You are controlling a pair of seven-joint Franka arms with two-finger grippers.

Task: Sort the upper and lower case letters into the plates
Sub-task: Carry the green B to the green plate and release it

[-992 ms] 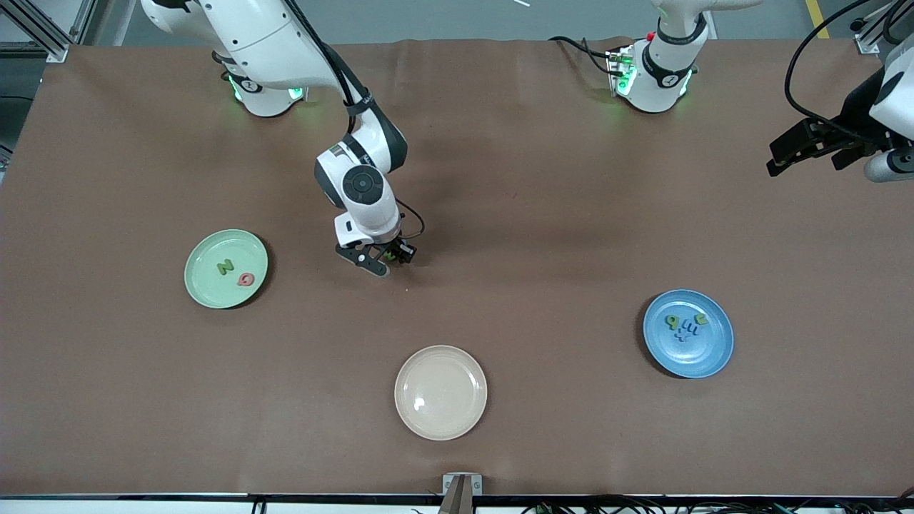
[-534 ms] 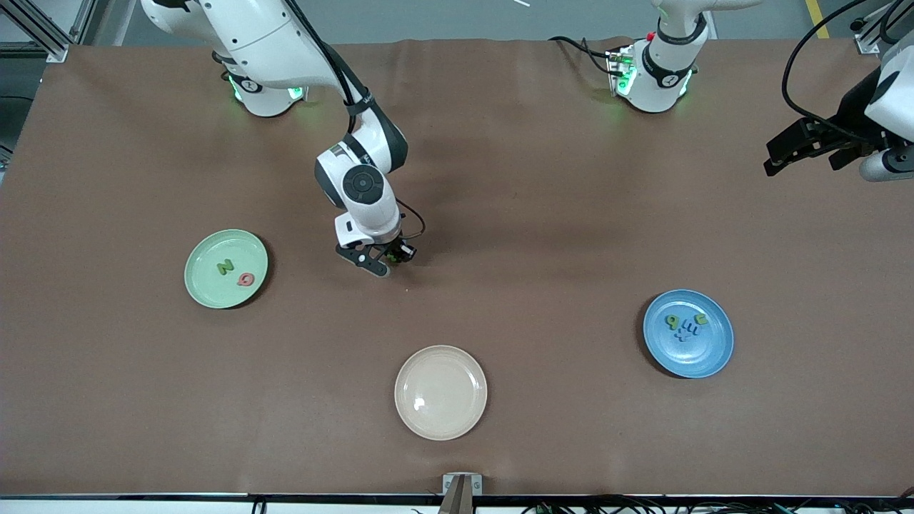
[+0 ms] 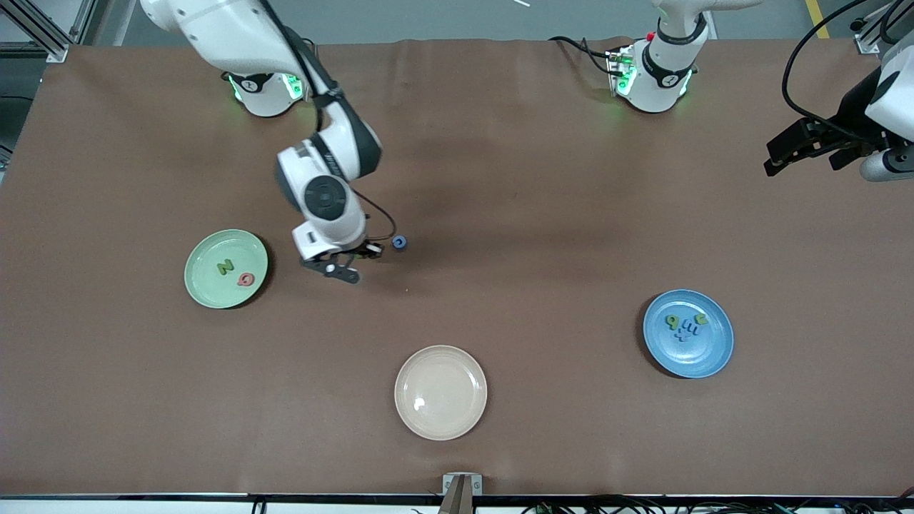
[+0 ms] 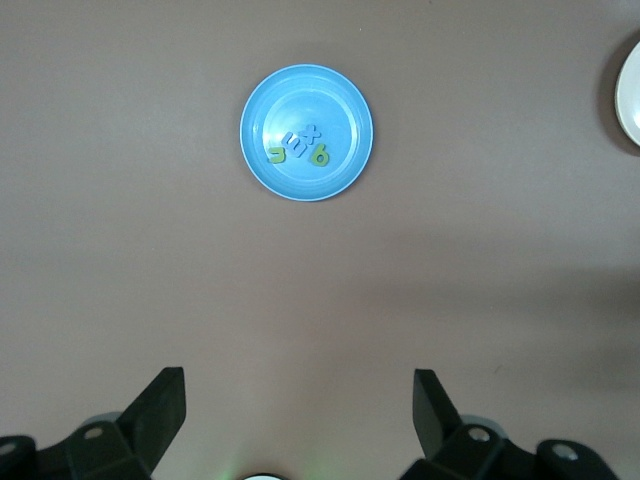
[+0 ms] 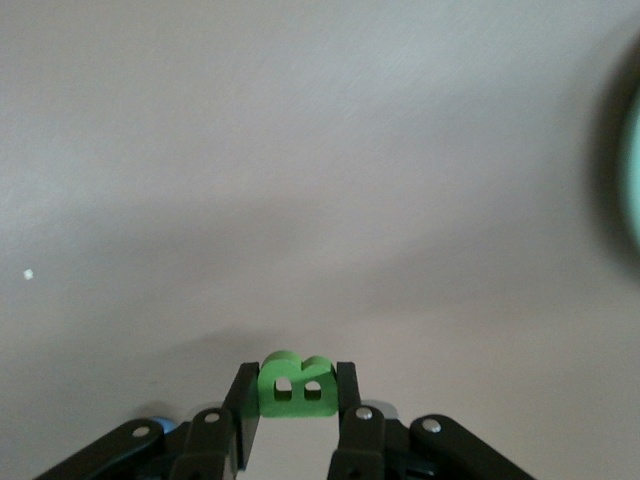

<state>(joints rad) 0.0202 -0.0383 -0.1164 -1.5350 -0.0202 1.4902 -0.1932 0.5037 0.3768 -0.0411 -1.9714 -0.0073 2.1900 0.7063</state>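
My right gripper is shut on a green letter B, held upright between the fingers. In the front view this gripper hangs over the bare table between the mint green plate and a small blue ring-shaped letter lying on the table. The mint plate holds a green N and a red round letter. The blue plate toward the left arm's end carries several small letters. My left gripper waits open and empty, high over that end of the table.
A cream-beige plate with nothing on it lies near the front edge of the table, nearer the camera than the blue ring letter. The mint plate's rim shows at the edge of the right wrist view.
My right gripper has risen and moved toward the mint green plate with the green B in it, uncovering the blue ring letter on the table. The left arm has barely shifted.
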